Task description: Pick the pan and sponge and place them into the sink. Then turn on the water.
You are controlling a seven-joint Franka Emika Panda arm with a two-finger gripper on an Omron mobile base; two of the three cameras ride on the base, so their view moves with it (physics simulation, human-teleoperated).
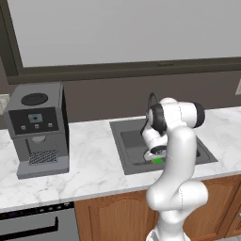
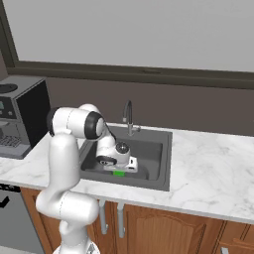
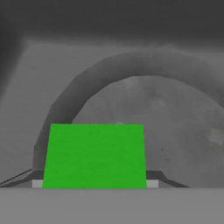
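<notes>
My gripper [image 1: 157, 157] hangs low inside the sink [image 1: 123, 151], shut on the green sponge [image 1: 158, 161]. From the right base view the gripper [image 2: 119, 168] and sponge [image 2: 118, 173] sit near the basin's front wall [image 2: 149, 179]. In the hand view the sponge [image 3: 95, 155] fills the space between the fingertips of the gripper [image 3: 94, 183]. Just below it lies the round dark grey pan [image 3: 170, 131], resting on the sink floor [image 3: 30, 87]. No water runs from the gooseneck faucet [image 2: 128, 115].
A grey coffee machine [image 1: 37, 128] stands on the marble counter [image 1: 94, 164] left of the sink. The faucet [image 1: 151, 100] rises behind the basin, close to my arm's elbow. A dark window ledge [image 1: 127, 68] runs along the back wall.
</notes>
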